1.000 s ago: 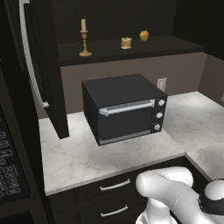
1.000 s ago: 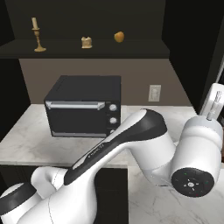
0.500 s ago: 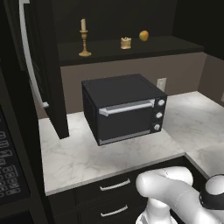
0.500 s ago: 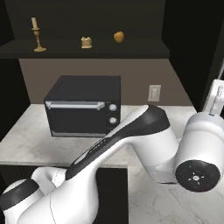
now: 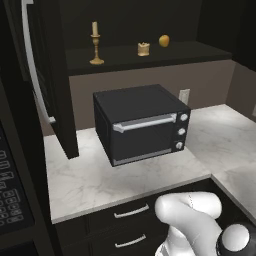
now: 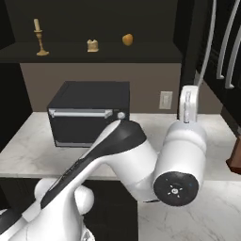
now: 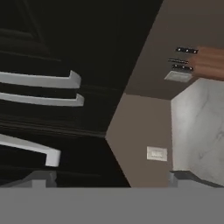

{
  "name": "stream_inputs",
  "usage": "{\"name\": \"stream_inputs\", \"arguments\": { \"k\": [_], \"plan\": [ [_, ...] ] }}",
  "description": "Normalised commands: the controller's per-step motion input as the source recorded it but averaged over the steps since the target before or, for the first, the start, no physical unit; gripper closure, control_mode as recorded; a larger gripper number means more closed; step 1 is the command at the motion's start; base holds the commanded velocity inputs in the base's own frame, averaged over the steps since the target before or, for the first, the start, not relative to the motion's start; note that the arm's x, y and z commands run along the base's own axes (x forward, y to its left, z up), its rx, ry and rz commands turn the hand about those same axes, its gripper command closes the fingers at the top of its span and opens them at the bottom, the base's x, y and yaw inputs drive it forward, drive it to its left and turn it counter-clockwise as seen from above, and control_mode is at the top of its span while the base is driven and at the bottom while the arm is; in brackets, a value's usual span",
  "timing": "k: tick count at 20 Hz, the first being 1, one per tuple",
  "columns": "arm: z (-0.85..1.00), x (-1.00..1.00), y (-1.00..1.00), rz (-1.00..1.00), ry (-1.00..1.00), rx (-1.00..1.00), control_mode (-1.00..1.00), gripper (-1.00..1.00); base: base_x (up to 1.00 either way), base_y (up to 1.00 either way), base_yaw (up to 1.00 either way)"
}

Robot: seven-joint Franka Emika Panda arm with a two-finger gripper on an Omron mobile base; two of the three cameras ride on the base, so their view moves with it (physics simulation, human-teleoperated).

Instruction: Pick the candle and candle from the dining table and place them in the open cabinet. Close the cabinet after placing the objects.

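Taper candle [image 5: 95, 44] in brass stick: left end of open cabinet shelf [image 5: 150, 56]. Stubby candle [image 5: 143, 49]: mid-shelf, orange fruit [image 5: 164, 40] just beside.
Cabinet door [image 5: 47, 80]: open at counter's left edge.
Hand [image 7: 109, 181]: fingers spread, empty, facing bar handles [image 7: 41, 81].
Risk: hand catches the wrong handle; a fast door swing could topple the taper.

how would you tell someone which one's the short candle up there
Find the black toaster oven on the marble counter, then look up at the dark shelf above it. Three things stand there: the short candle is the middle one, squat and cream, unlike the tall candlestick and round fruit.
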Motion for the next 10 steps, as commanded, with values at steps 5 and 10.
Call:
{"name": "stream_inputs", "arguments": {
  "k": [5,10],
  "plan": [
    [-0.26,0.93,0.89,0.02,0.01,-0.16,-1.00,-1.00,0.00,0.00,0.00],
    [-0.37,1.00,0.76,0.04,0.00,-0.13,-1.00,-1.00,0.00,0.00,0.00]
  ]
}}
